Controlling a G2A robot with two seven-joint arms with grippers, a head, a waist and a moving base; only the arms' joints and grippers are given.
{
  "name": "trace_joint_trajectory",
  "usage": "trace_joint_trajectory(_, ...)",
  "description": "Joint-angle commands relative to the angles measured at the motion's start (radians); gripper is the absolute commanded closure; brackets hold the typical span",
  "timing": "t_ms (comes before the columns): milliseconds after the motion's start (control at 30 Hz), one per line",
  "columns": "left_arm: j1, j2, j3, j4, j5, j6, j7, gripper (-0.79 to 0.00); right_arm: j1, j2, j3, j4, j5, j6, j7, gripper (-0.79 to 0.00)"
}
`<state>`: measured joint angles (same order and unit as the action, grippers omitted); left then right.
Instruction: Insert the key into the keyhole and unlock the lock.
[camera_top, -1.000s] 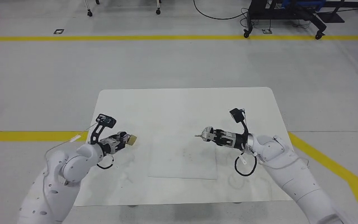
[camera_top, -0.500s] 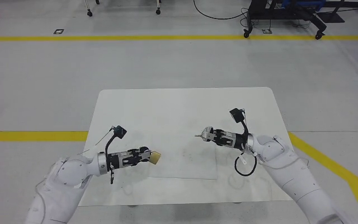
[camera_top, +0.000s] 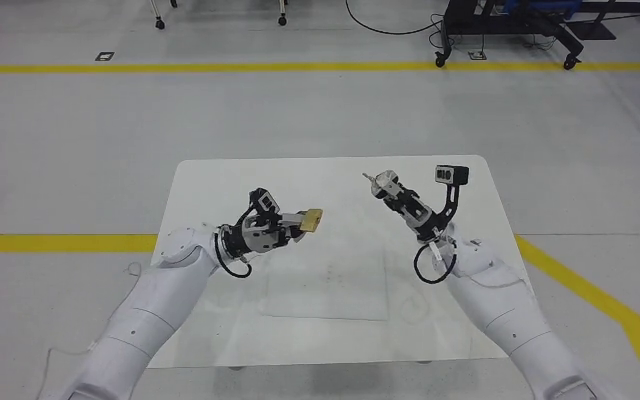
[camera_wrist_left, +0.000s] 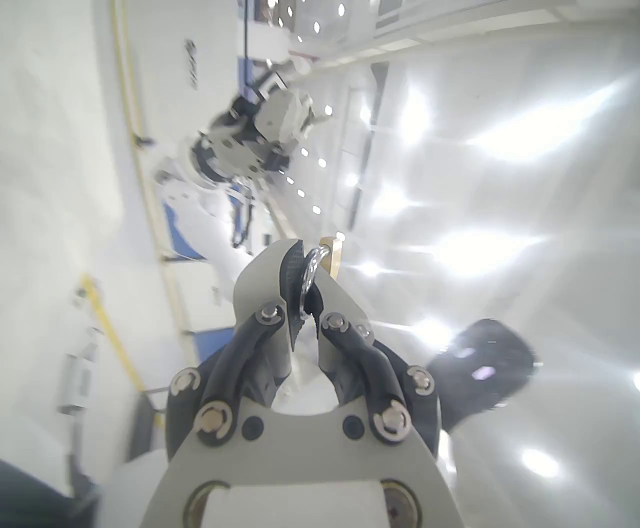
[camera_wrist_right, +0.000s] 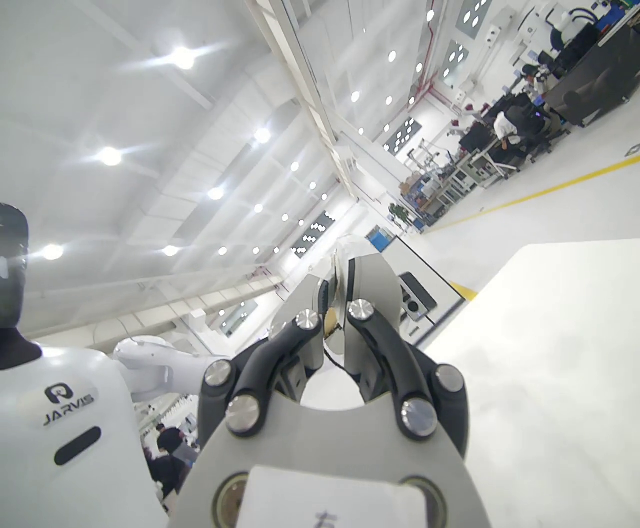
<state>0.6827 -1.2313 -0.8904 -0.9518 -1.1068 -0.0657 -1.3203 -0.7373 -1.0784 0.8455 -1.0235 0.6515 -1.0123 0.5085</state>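
Observation:
A brass padlock (camera_top: 313, 219) hangs in the air over the table's middle left, held by its steel shackle (camera_wrist_left: 308, 272) in my left gripper (camera_top: 296, 224), which is shut on it. In the left wrist view the brass body (camera_wrist_left: 333, 256) sticks out past the fingertips of the left gripper (camera_wrist_left: 307, 250). My right gripper (camera_top: 383, 184) is raised over the far right part of the table, shut on a small key (camera_top: 370, 178) whose tip points away toward the far left. The right wrist view shows the key (camera_wrist_right: 336, 280) edge-on between the shut fingers. Padlock and key are well apart.
The white table (camera_top: 330, 175) carries a thin pale sheet (camera_top: 325, 285) near its front middle. Yellow floor lines run behind and beside the table. A wheeled cart base (camera_top: 510, 40) stands far back right.
My left arm has swung from the table's left edge toward the middle, carrying the padlock up and right. My right arm has lifted and moved the key toward the far side.

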Motion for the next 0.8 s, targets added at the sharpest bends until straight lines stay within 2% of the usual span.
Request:
trace_joint_trajectory(0, 0.015, 0.004, -0.011, -0.008, 0.036, -0.027, 0.027, 0.0, 0.001, -0.001, 0.003, 0.005, 0.002, 0.0, -0.003, 0.0)
trace_joint_trajectory(200, 0.015, 0.004, -0.011, -0.008, 0.036, -0.027, 0.027, 0.0, 0.001, -0.001, 0.003, 0.005, 0.002, 0.0, -0.003, 0.0)
trace_joint_trajectory(267, 0.031, 0.004, -0.018, -0.021, 0.045, -0.053, 0.074, 0.0, -0.002, -0.001, 0.003, 0.002, 0.002, 0.006, -0.006, 0.0)
trace_joint_trajectory(333, 0.063, -0.003, -0.024, -0.038, 0.013, -0.082, 0.119, 0.0, -0.011, -0.009, -0.007, -0.016, -0.021, 0.061, -0.034, 0.0)
trace_joint_trajectory(400, 0.073, -0.019, -0.011, -0.044, -0.047, -0.077, 0.15, 0.0, -0.013, -0.024, -0.028, -0.044, -0.02, 0.088, -0.048, 0.0)
trace_joint_trajectory(533, 0.038, -0.064, 0.054, -0.014, -0.053, -0.117, 0.215, 0.0, 0.005, -0.047, -0.048, -0.033, -0.03, 0.106, -0.042, 0.0)
trace_joint_trajectory(767, -0.022, -0.127, 0.121, 0.06, -0.041, -0.203, 0.228, 0.0, 0.004, -0.071, -0.048, -0.042, -0.08, 0.102, -0.069, 0.0)
